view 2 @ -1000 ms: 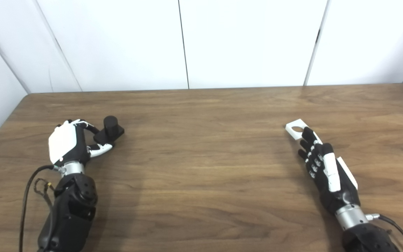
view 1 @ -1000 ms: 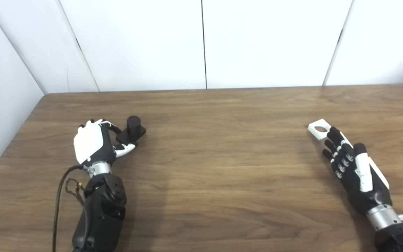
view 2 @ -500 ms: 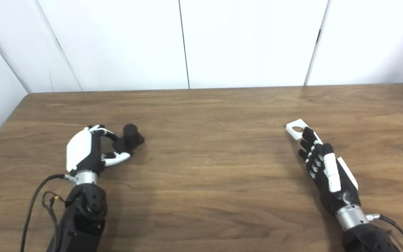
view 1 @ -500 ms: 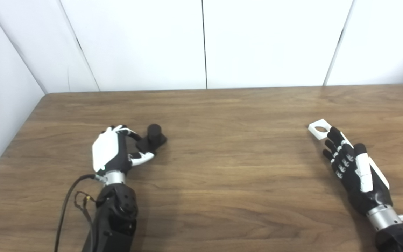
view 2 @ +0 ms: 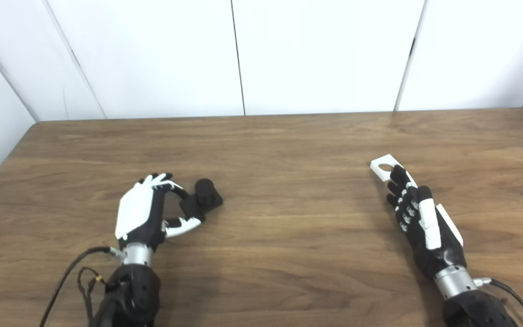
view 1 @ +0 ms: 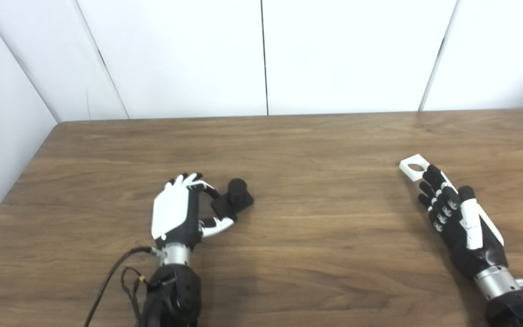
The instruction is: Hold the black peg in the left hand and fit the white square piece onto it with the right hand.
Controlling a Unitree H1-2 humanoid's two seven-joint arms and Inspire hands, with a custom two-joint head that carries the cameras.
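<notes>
White flat square piece with a round hole [view 1: 415,167] lies just past your right hand [view 1: 459,215], whose fingers are spread flat. Your left hand [view 1: 177,215] pinches the black round peg on its square base [view 1: 234,200], lower left of centre.

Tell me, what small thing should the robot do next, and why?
Probably close the right hand on the white square piece and lift it. The left hand already pinches the black peg, while the right lies flat with only its fingertips at the piece, holding nothing.
</notes>
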